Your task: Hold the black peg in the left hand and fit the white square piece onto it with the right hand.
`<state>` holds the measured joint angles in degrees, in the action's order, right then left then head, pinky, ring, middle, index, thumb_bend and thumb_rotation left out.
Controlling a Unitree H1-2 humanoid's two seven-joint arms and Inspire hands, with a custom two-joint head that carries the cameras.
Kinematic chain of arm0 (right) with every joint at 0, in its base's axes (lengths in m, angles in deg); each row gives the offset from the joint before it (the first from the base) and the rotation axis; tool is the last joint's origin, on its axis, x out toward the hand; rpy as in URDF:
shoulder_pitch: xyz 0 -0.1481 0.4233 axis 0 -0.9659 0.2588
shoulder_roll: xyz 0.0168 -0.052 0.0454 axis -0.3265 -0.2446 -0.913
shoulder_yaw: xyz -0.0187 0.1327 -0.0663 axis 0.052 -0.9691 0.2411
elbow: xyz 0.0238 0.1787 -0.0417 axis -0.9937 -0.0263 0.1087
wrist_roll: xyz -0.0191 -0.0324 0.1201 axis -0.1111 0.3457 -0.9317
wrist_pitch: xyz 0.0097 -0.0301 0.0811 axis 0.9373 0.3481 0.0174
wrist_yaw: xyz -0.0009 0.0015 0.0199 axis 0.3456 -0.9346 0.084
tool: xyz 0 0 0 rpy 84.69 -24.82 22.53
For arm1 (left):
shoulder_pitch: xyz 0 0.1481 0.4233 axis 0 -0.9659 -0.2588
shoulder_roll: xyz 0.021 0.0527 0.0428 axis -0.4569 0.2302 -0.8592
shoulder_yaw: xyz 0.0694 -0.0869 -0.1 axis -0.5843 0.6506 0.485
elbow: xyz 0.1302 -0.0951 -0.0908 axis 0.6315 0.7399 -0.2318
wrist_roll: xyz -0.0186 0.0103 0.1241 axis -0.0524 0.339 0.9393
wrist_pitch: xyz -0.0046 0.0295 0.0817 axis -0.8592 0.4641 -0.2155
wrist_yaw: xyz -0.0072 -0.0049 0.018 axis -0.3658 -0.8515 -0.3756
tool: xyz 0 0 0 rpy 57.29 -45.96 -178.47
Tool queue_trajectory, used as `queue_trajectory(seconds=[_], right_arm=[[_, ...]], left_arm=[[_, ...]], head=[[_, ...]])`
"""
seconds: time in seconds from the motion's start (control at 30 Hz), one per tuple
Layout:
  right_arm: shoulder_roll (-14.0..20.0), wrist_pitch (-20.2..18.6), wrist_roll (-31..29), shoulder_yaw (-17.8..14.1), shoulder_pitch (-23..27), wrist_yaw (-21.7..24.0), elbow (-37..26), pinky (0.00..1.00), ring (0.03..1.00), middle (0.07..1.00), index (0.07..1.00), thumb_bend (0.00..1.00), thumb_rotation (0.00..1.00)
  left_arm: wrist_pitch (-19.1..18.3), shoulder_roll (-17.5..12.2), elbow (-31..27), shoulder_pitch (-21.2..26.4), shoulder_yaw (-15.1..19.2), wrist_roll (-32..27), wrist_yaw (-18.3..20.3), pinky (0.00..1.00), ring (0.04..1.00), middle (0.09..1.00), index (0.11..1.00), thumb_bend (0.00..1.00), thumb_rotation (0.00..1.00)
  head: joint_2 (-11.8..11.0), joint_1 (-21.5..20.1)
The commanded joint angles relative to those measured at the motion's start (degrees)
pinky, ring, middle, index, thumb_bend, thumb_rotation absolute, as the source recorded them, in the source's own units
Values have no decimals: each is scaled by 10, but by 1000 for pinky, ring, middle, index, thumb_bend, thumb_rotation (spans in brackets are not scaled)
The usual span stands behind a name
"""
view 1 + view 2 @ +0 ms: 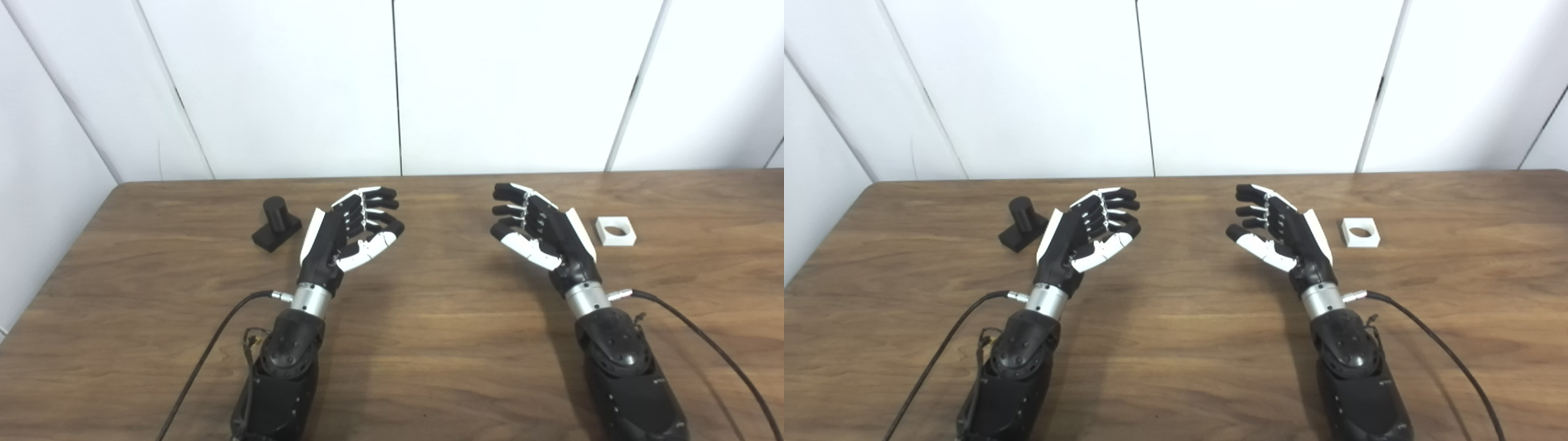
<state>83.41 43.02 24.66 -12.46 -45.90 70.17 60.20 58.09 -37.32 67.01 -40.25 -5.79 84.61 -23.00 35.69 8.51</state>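
Your left robot hand [349, 236] and right robot hand [539, 229] are hovering spread and empty, each beside its part: black peg [277, 223] outboard left, white square piece [615, 231] outboard right, both sitting on the desk [429, 318].

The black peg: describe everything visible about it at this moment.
The black peg is a matte, plastic-looking piece: a short round post standing upright on a flat rectangular base. It sits on the wooden table, left of centre and toward the far edge, its base turned at an angle to the table's edges. Nothing holds it; the left hand, open with palm facing inward, is just to its right and apart from it.
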Motion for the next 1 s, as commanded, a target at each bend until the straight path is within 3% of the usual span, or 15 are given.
queue_trajectory(seconds=[0.0, 0.17, 0.23, 0.3, 0.53, 0.83, 0.97], right_arm=[[-6, 20, -4, 0, -4, -8, 3, 687, 733, 795, 777, 753, 496], [9, 27, -24, -8, -2, 8, 19, 664, 738, 796, 780, 739, 476], [17, 38, -36, -12, 0, 17, 38, 668, 737, 795, 781, 761, 486], [23, 54, -44, -16, 3, 23, 60, 676, 737, 791, 778, 788, 506], [32, 86, -39, -14, 15, 17, 97, 684, 737, 785, 774, 818, 540], [34, 95, -44, -15, 21, 19, 106, 666, 730, 787, 760, 841, 547], [37, 95, -44, -17, 21, 18, 108, 658, 728, 787, 766, 847, 547]], left_arm=[[28, -2, -11, 20, 1, -2, -4, 473, 590, 660, 668, 587, 264], [30, 11, 5, 25, -2, -5, -5, 485, 602, 669, 673, 537, 179], [39, 18, 24, 29, -4, 0, -9, 481, 591, 667, 674, 546, 185], [49, 23, 42, 32, -7, 11, -18, 494, 601, 671, 673, 551, 195], [67, 24, 61, 40, -9, 23, -30, 531, 628, 683, 670, 557, 209], [26, 18, 21, 35, -8, 37, -36, 550, 659, 710, 702, 556, 98], [6, -6, -12, 32, -14, 85, -44, 554, 702, 760, 744, 557, 68]], head=[[-1, 4], [-18, 83], [-30, 126], [-35, 140], [-38, 142], [-41, 136], [-42, 135]])
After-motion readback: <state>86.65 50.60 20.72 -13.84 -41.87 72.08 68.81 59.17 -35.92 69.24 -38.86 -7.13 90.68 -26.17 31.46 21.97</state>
